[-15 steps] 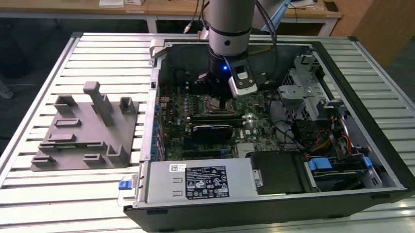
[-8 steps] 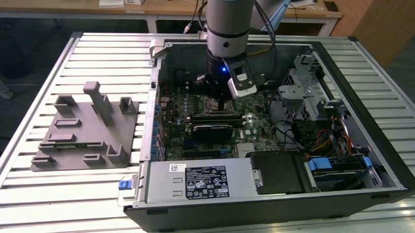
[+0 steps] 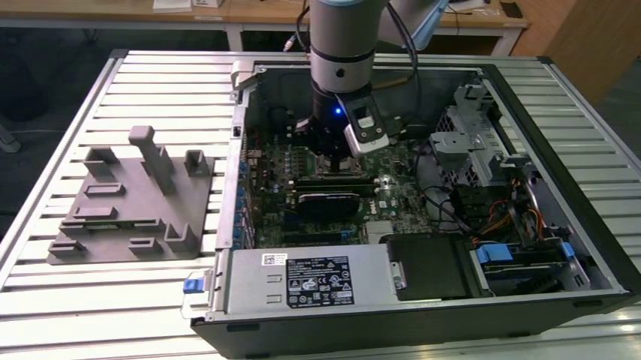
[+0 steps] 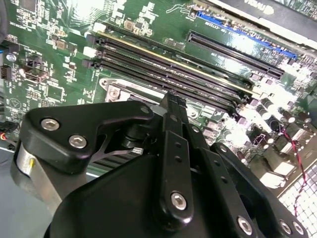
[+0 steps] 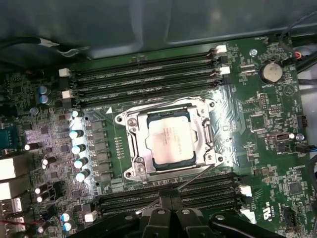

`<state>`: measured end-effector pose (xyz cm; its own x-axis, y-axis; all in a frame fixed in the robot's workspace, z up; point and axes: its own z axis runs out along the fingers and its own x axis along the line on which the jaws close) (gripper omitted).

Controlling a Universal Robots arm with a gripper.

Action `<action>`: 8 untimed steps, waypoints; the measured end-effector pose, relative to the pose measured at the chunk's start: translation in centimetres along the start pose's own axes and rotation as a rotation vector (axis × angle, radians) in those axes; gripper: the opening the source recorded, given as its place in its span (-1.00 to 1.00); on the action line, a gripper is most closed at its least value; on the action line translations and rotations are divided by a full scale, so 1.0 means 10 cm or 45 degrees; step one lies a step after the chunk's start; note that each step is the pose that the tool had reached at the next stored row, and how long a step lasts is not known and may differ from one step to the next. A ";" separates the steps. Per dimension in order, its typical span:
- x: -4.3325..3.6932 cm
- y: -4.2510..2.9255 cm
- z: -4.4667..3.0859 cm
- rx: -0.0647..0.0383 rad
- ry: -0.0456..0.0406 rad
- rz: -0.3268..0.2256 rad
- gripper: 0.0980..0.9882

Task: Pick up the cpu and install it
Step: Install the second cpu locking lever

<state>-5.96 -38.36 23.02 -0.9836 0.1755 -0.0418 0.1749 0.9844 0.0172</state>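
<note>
The cpu (image 5: 170,139), a pale silver square chip, lies flat inside the metal frame of the motherboard socket (image 5: 134,148) in the first wrist view. My gripper (image 5: 171,202) hangs above the board, a little to one side of the socket, over the memory slots (image 5: 198,191). Its two black fingers are pressed together with nothing between them, as the second wrist view also shows at the gripper (image 4: 173,99). In the exterior view the gripper (image 3: 331,156) reaches down into the open computer case (image 3: 561,225) over the board's middle.
A grey plastic fixture block (image 3: 130,199) with upright posts stands on the slatted table at the exterior view's left. Inside the case are a power supply (image 3: 305,281), a drive cage (image 3: 481,150), cables (image 3: 506,217) and a black card (image 3: 326,202). Case walls ring the board.
</note>
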 end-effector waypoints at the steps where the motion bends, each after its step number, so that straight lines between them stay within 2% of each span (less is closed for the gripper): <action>1: 0.000 0.000 0.000 0.000 0.000 -0.001 -0.98; 8: 0.006 -0.001 0.005 0.000 0.000 -0.001 -0.98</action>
<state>-6.01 -38.36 22.96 -0.9838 0.1744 -0.0419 0.1738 0.9846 0.0174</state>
